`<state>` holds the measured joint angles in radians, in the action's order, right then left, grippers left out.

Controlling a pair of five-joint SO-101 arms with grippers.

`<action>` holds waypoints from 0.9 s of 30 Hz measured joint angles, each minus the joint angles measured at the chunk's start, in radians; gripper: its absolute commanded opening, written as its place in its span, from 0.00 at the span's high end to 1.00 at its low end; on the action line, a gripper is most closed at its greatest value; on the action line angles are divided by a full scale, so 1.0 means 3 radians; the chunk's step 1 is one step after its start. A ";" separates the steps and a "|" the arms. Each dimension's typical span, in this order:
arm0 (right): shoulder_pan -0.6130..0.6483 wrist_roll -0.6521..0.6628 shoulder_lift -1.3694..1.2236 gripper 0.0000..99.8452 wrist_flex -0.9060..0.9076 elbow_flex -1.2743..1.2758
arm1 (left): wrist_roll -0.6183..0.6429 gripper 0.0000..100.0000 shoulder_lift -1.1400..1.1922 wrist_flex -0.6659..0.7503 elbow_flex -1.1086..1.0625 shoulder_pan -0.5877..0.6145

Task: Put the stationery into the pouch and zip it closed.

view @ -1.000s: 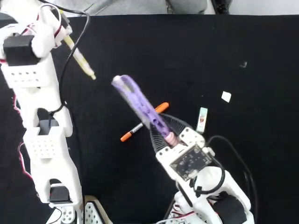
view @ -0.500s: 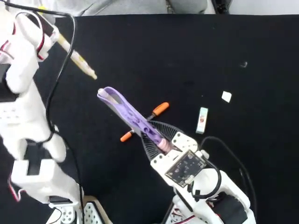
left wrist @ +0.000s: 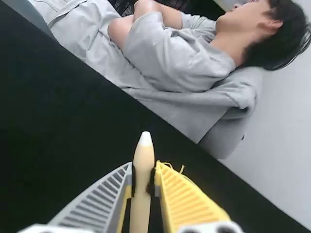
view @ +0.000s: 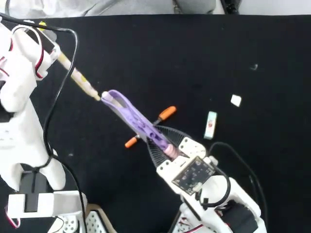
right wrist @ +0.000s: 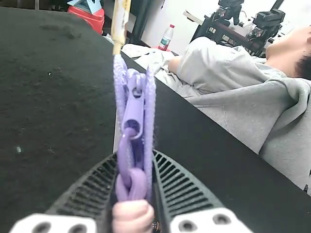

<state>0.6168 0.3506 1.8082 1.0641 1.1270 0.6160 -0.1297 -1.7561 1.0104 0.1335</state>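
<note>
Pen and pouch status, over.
Left gripper shut on pen. Right gripper shut on purple pouch. Pen tip by pouch's far end. Orange marker on table beneath.

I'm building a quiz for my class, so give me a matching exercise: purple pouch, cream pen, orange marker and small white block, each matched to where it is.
1 purple pouch
2 cream pen
3 orange marker
4 small white block

A on the table, partly hidden behind the pouch
B held in the left gripper
C on the table, well away from both arms
D held in the right gripper

Pairs: 1-D, 2-B, 3-A, 4-C
</note>
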 measured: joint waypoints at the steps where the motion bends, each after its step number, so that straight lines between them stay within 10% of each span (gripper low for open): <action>1: 0.0000 0.0000 0.0000 0.99 0.0000 0.0000 | -0.0026 0.97 0.0000 0.0000 -0.0056 0.0000; 27: 0.0000 -0.0005 0.0000 0.99 0.0000 0.0000 | 0.0169 0.97 -0.1187 0.1642 -0.2501 0.0286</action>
<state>0.6168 0.3491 1.8082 1.0641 1.1270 0.6667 -0.4856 -1.2635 0.2601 0.2194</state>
